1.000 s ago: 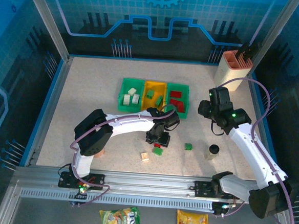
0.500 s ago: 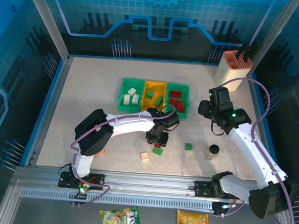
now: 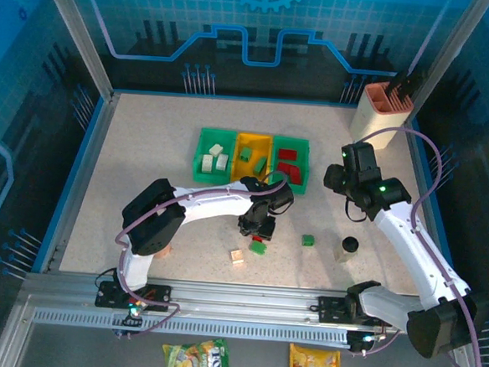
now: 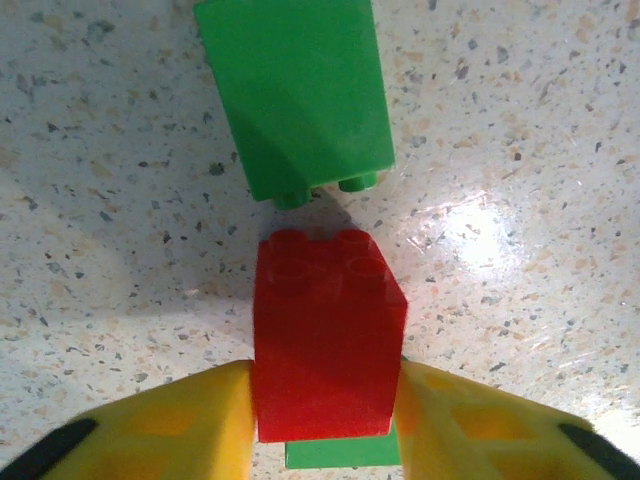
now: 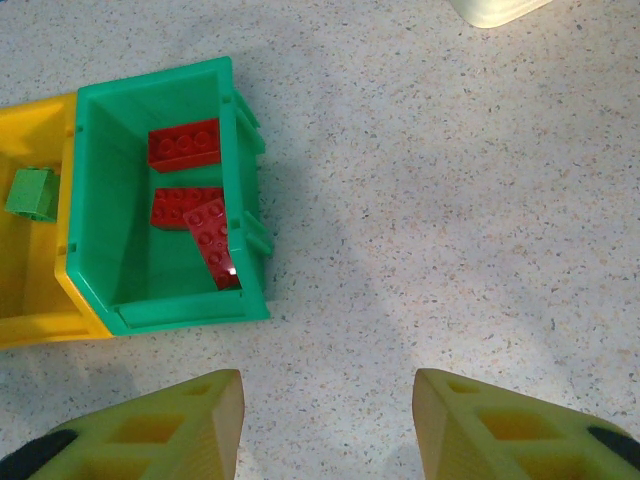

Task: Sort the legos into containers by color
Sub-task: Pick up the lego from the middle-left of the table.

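Observation:
In the left wrist view my left gripper [image 4: 325, 420] is shut on a red lego [image 4: 325, 335], its yellow fingers [image 4: 160, 430] pressing both sides. A green lego [image 4: 300, 95] lies just ahead on the table, and a green edge [image 4: 340, 455] shows under the red one. From the top, the left gripper [image 3: 261, 228] sits below the three containers: a green bin [image 3: 199, 157] with white legos, a yellow bin [image 3: 237, 159] with green legos, and a green bin [image 3: 304, 166] with red legos. My right gripper [image 5: 325, 420] hangs open over bare table beside that red-filled bin [image 5: 235, 150].
Loose on the table are a green lego [image 3: 258, 247], another green one [image 3: 308, 239] and a cream one [image 3: 237, 256]. A dark-capped bottle [image 3: 348, 245] stands under the right arm. The beige holder [image 3: 382, 111] is at the back right corner.
The left gripper has stayed in place while closing on the red lego. The right arm has not moved.

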Robot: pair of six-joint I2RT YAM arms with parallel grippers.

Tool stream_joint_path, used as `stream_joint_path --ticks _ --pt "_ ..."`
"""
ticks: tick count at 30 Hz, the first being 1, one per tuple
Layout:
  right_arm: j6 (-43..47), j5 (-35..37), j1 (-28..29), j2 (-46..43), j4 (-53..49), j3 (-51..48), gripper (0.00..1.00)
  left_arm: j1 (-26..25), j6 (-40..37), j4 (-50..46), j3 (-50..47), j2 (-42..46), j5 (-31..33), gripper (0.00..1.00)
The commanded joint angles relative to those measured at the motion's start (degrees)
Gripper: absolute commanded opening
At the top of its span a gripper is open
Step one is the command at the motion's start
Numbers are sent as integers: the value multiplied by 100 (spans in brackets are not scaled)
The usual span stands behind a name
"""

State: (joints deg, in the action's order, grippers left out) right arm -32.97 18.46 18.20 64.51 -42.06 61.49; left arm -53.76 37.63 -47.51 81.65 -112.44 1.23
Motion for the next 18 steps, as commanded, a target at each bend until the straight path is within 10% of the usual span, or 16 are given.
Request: stream_joint_path --ticks 1,18 --pt "-16 25 -79 -61 -154 89 49 -21 17 -168 186 -40 33 47" --pt "-9 70 -88 -165 -223 110 49 -12 11 -73 138 22 197 37"
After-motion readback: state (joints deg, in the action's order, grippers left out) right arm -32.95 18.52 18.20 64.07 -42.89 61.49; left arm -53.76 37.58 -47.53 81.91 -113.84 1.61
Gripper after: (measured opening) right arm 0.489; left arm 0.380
